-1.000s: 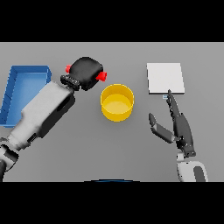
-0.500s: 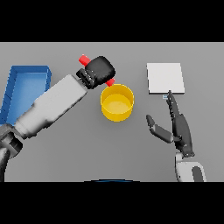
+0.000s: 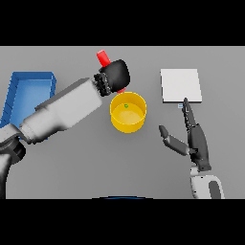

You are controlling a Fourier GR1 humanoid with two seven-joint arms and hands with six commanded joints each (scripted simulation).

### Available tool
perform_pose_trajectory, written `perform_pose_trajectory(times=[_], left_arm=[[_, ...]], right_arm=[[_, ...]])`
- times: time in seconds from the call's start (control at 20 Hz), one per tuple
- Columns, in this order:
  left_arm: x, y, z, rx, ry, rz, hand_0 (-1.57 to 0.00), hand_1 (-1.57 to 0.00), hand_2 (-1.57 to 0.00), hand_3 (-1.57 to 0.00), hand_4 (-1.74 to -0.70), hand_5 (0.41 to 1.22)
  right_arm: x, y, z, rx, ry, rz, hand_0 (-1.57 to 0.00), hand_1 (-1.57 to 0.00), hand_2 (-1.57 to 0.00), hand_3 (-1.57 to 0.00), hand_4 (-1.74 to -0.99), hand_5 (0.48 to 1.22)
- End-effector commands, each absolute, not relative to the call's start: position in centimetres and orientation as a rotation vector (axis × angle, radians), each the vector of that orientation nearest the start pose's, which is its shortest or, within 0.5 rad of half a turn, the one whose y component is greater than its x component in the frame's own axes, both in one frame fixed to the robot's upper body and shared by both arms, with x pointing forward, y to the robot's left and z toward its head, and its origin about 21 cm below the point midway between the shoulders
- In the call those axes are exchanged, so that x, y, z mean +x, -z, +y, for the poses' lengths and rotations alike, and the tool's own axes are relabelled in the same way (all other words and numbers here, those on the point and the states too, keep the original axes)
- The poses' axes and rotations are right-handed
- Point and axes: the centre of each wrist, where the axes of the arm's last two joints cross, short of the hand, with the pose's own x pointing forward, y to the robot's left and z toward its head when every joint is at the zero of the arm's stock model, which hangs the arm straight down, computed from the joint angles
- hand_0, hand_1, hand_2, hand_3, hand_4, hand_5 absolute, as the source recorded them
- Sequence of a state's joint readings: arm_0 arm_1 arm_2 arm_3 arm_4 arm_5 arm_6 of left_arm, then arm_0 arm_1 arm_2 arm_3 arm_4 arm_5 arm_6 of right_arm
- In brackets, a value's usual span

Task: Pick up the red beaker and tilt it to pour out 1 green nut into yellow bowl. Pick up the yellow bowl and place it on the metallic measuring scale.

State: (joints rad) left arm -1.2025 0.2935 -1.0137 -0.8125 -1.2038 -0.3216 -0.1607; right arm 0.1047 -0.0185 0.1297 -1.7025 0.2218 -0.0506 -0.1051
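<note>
left hand tilts red beaker — green nut in yellow bowl

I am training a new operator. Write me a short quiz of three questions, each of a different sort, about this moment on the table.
1. True or false: the left hand is shut on the red beaker.
2. What small thing lies inside the yellow bowl?
   A. a green nut
   B. a blue cube
   C. nothing
3. Fill the gap: the fingers of the right hand point toward the ____ measuring scale.

Key:
1. True; the beaker is held tilted at the bowl's far rim.
2. A; the green nut is in the bowl.
3. metallic; the scale is bare, and the bowl has not yet been placed on it.
</note>
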Motion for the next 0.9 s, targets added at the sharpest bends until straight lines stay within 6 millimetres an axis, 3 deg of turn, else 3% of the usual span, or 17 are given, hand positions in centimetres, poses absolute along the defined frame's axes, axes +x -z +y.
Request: perform_pose_trajectory(times=[0.0, 0.3, 0.5, 0.6, 0.85], left_arm=[[40.7, -12.6, 5.5, -1.255, -2.740, 1.000, -1.57, -1.57, -1.57, -1.56, -1.74, 1.221], [40.6, -12.7, 4.1, -1.280, -2.590, 0.823, -1.57, -1.57, -1.57, -1.57, -1.73, 1.221], [40.6, -15.2, 2.2, -1.280, -2.479, 0.734, -1.57, -1.57, -1.57, -1.57, -1.73, 1.221], [41.3, -19.2, 1.2, -1.349, -2.405, 0.691, -1.57, -1.57, -1.57, -1.57, -1.73, 1.221], [44.5, -28.0, 4.9, -1.646, -2.376, 0.866, -1.57, -1.57, -1.57, -1.57, -1.72, 1.221]], right_arm=[[22.0, -0.7, -21.0, -0.147, -0.213, -1.720, 0.00, 0.00, 0.00, 0.00, -1.130, 0.565], [21.9, -1.1, -21.3, -0.156, -0.217, -1.736, 0.00, 0.00, 0.00, 0.00, -1.133, 0.579], [21.7, -1.2, -20.7, -0.169, -0.217, -1.731, 0.00, 0.00, 0.00, 0.00, -1.138, 0.572], [22.3, -1.6, -20.8, -0.169, -0.205, -1.723, 0.00, 0.00, 0.00, 0.00, -1.138, 0.565], [22.2, -1.3, -20.9, -0.152, -0.231, -1.751, 0.00, 0.00, 0.00, 0.00, -1.128, 0.554]])
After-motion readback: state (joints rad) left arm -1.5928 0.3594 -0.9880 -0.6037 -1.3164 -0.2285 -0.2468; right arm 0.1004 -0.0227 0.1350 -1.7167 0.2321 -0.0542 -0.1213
